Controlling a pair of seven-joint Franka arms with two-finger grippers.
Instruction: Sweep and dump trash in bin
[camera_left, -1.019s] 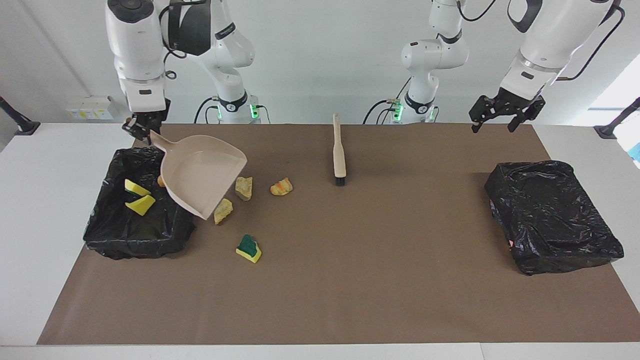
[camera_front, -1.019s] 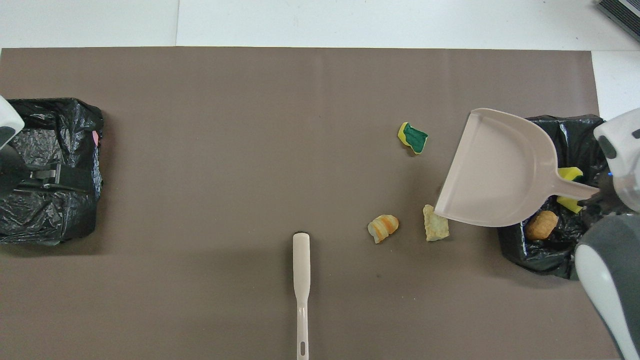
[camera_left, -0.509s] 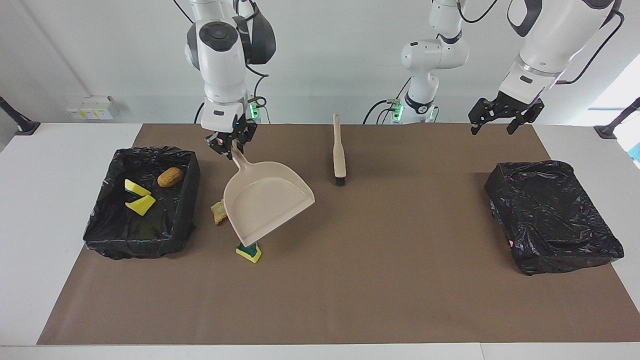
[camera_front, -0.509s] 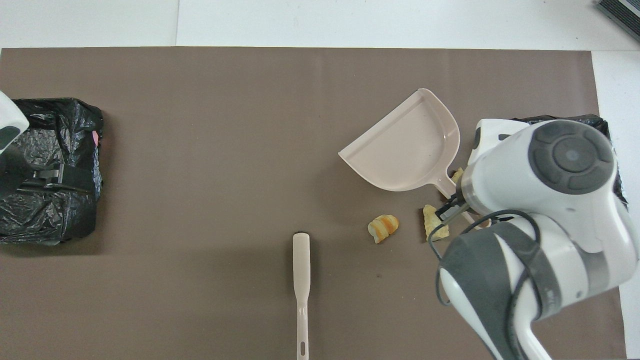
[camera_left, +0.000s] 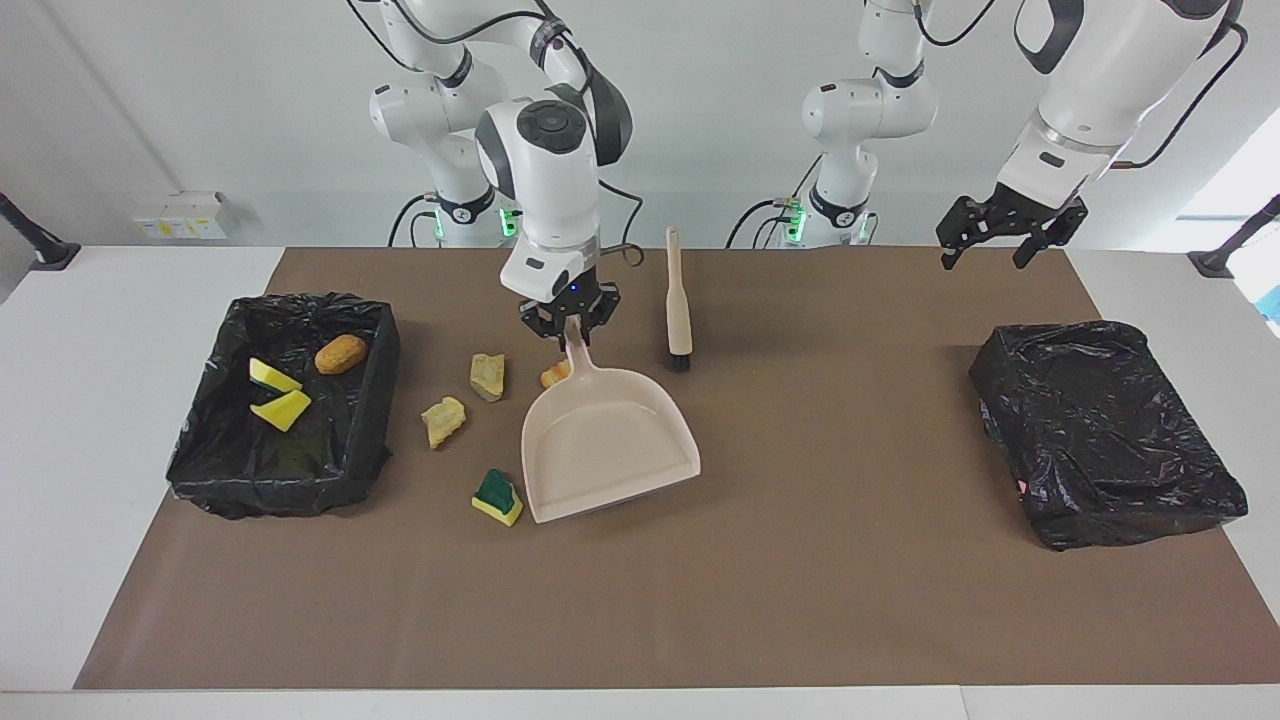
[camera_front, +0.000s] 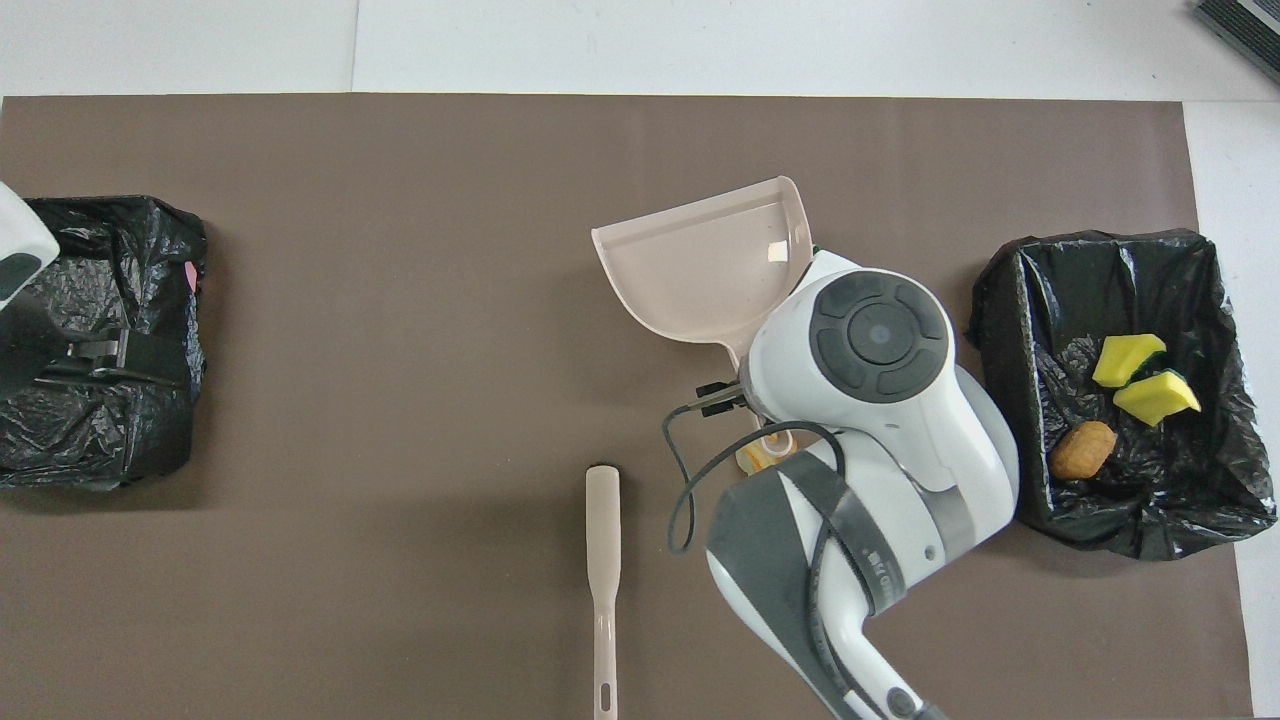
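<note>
Right jaws (camera_left: 568, 322) clamped on dustpan (camera_left: 608, 440) handle, left jaws (camera_left: 1008, 232) spread, idle (orange scrap (camera_left: 553, 375) half hidden by the handle)

brown mat (camera_left: 760, 600) covers the white table (camera_left: 110, 420), small white box (camera_left: 180, 213) by the wall at the right arm's end, black stand foot (camera_left: 40, 250) near it, another black stand foot (camera_left: 1225, 258) at the left arm's end.

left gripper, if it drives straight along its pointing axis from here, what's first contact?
The left gripper hangs open, fingers pointing down, over the brown mat at the left arm's end. Straight down it likely meets the closed black bag first. Depth is uncertain; it might only clip the bag.
</note>
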